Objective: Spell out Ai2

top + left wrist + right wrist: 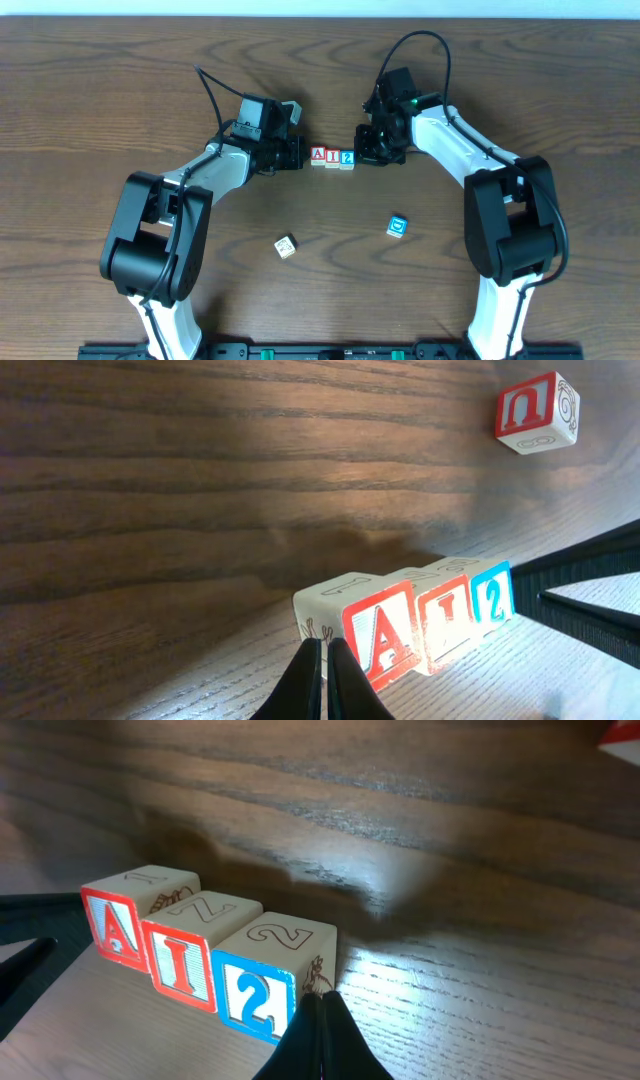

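Three wooden letter blocks stand in a tight row mid-table: a red A block (318, 155), a red I block (333, 157) and a blue 2 block (347, 158). My left gripper (300, 152) is shut and empty, its tips against the left side of the A block (380, 635). My right gripper (362, 150) is shut and empty, its tips against the right side of the 2 block (255, 990). The I block (180, 960) sits between them.
A blue-faced block (398, 227) lies nearer the front right and a pale patterned block (286, 247) nearer the front middle. A red-lettered block (537, 412) shows far off in the left wrist view. The table is dark wood.
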Controlling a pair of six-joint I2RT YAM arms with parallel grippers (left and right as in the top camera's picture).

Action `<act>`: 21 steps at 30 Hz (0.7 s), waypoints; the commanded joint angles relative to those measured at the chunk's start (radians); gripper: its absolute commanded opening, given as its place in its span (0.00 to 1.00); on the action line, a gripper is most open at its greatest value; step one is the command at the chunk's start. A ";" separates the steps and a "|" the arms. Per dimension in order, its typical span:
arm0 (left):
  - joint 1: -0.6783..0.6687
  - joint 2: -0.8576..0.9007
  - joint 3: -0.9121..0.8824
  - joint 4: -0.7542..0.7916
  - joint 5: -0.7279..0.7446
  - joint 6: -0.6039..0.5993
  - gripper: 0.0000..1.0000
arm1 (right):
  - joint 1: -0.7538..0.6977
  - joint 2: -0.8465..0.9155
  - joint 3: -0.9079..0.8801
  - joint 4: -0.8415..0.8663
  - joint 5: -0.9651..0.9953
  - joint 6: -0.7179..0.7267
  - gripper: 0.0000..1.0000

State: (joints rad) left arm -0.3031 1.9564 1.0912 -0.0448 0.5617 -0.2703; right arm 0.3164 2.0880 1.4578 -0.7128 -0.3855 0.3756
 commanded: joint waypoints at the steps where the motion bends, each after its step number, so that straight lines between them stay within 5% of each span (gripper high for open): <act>1: -0.008 0.018 0.019 -0.002 0.016 -0.007 0.06 | 0.009 0.027 0.015 0.010 -0.011 0.013 0.01; 17: 0.083 0.001 0.021 -0.057 -0.024 0.007 0.06 | -0.044 0.021 0.018 -0.024 0.061 0.013 0.01; 21: 0.135 -0.082 0.071 -0.130 -0.011 0.113 0.06 | -0.081 -0.035 0.050 -0.078 0.110 0.012 0.01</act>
State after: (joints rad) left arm -0.1894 1.9491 1.1046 -0.1432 0.5488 -0.2443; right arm 0.2615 2.0880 1.4643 -0.7734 -0.3275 0.3790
